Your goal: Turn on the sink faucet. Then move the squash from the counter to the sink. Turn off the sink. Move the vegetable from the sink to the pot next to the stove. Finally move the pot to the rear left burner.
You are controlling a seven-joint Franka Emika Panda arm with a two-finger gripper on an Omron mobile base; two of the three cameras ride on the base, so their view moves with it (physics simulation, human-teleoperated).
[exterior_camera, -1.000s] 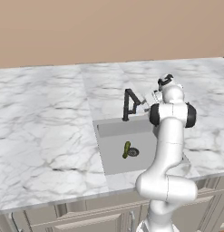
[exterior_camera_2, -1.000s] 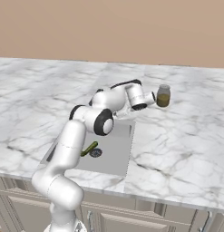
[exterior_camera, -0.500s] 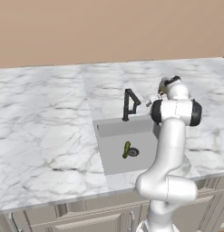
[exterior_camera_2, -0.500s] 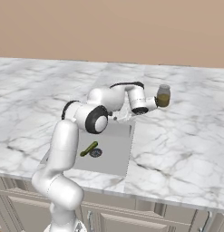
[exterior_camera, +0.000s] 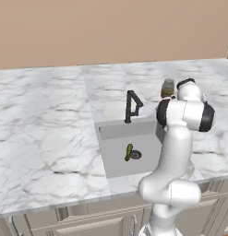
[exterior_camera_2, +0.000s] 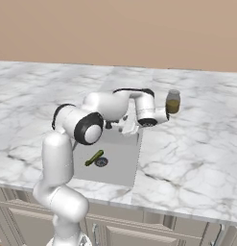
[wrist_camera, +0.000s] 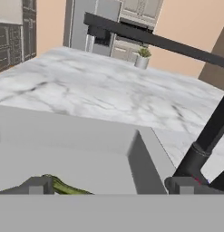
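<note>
The black sink faucet [exterior_camera: 132, 105] stands at the back rim of the grey sink [exterior_camera: 116, 130], with no water showing. On the basin floor the small green squash [exterior_camera: 129, 152] lies beside the round drain. My gripper [exterior_camera_2: 126, 127] hovers open over the sink's back right corner, close to the faucet. In the hand view the faucet [wrist_camera: 205, 141] rises at the right and its dark bar crosses the top. The squash [wrist_camera: 68, 187] peeks out low by the left fingertip [wrist_camera: 38, 186]. Nothing lies between the jaws of the gripper [wrist_camera: 111, 186].
A small glass jar [exterior_camera: 168, 87] with olive-yellow contents stands on the marble counter [exterior_camera: 46, 133] behind the sink's right side, next to my forearm. The jar [exterior_camera_2: 172, 102] is just right of my wrist. Cabinet fronts run below the counter's front edge.
My hand has dropped a little beside the faucet and the elbow has swung outward. The jaws stayed open. The squash has not moved.
</note>
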